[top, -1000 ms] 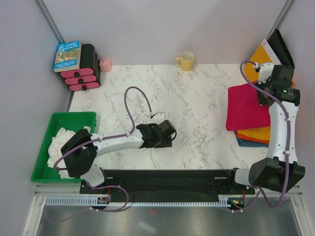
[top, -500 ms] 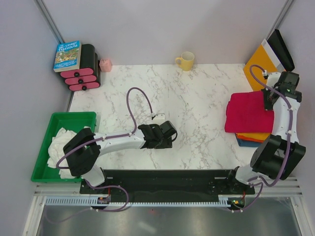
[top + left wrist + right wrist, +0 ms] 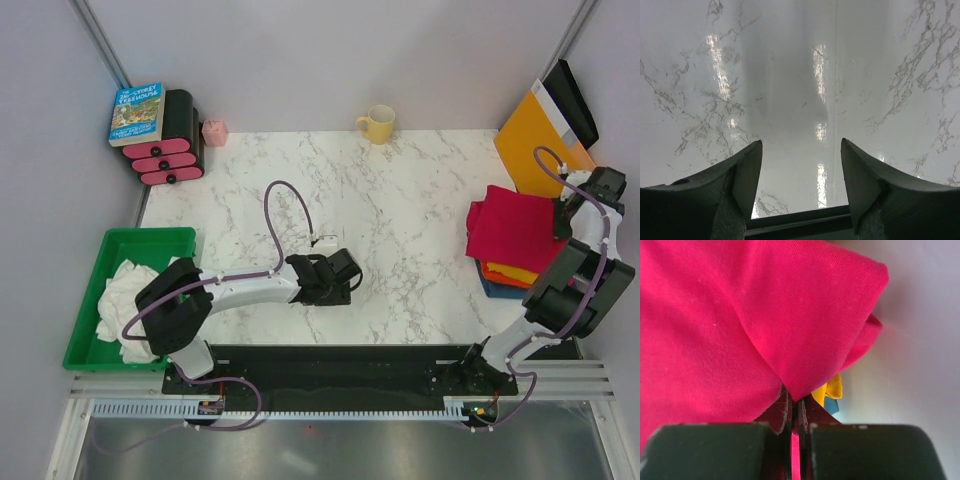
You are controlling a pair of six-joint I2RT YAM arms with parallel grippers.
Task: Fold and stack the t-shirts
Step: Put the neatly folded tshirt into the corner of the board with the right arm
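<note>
Desk [image 3: 400, 190], white marble pattern, 2 arms bolted at its near edge

1. Crimson t-shirt [image 3: 508, 228]: top of the stack at the desk's right edge, rumpled, its right border drawn up into a bunched fold
2. Mustard-yellow t-shirt [image 3: 515, 271] and blue t-shirt [image 3: 488, 290]: under the crimson one, only their near edges showing
3. White t-shirts [image 3: 125, 295]: crumpled heap in a green tray [image 3: 150, 236] just beside the desk's left edge
4. Right fingers [image 3: 784, 412]: together, clamped on the crimson fold; a scrap of yellow and blue cloth shows beside them
5. Left fingers [image 3: 747, 170]: apart, holding nothing, over bare marble near the middle front of the desk
6. Back edge: yellow mug [image 3: 378, 124], small pink cup [image 3: 214, 132]
7. Back left corner: black drawer unit [image 3: 170, 150] with 3 pink fronts, blue book [image 3: 136, 112] lying on top
8. Back right corner: orange envelope [image 3: 535, 135] leaning against the wall
</note>
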